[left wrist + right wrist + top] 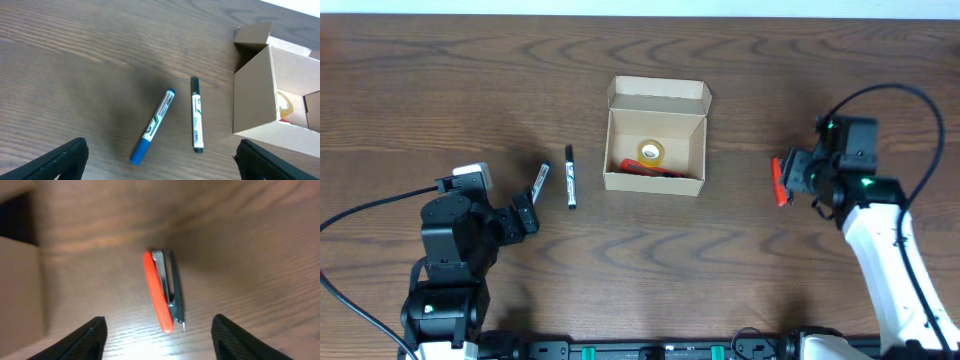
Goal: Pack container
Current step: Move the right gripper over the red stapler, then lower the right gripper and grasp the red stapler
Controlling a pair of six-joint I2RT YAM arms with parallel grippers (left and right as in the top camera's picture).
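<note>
Overhead, container: the container (655,184) is sitting mid-frame with its mouth facing up. Its flap is standing open along the upper edge, and its long axis is running left to right.
Overhead, contents: a yellow tape roll (651,152) and a red item (648,168) are lying inside.
Overhead, step: packing is looking part done. The right gripper (798,176) is hovering by the red stapler (780,182), right of centre and well apart from the container.
Left wrist, pincer: the left gripper (161,157) is gaping wide and holding nothing above a blue marker (154,126) and a black marker (197,121). The container's wall is showing at frame right.
Right wrist, pincer: the right gripper (162,340) is standing wide, with the stapler lying between its fingers untouched.
Right wrist, next move: probably lowering, closing across the stapler's narrow width, then carrying it to the container at the left edge.
</note>
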